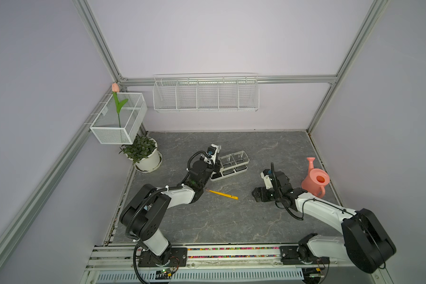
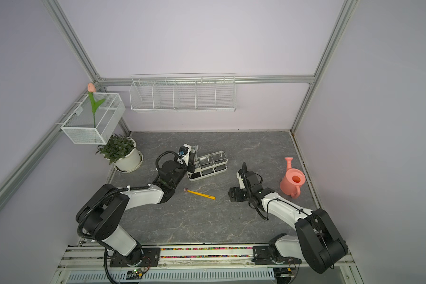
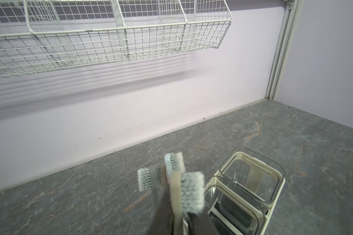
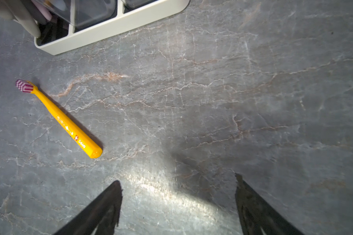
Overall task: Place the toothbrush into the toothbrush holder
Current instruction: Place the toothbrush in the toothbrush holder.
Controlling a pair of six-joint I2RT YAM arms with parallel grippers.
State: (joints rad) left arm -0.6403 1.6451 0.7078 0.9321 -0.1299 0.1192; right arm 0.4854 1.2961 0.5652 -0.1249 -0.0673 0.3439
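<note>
Right gripper [image 4: 177,179], jaws apart, is the nearer one: yellow toothbrush [image 4: 65,122] lies flat at its left, handle end pointing toward it.

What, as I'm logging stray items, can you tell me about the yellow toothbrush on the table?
The yellow toothbrush lies flat on the grey marbled table, apart from the toothbrush holder. Its faceted, plastic-looking handle carries small white print and a red square with a white cross. A thin neck leads to a small head of magenta-and-white striped bristles. Only the table touches it.
</note>
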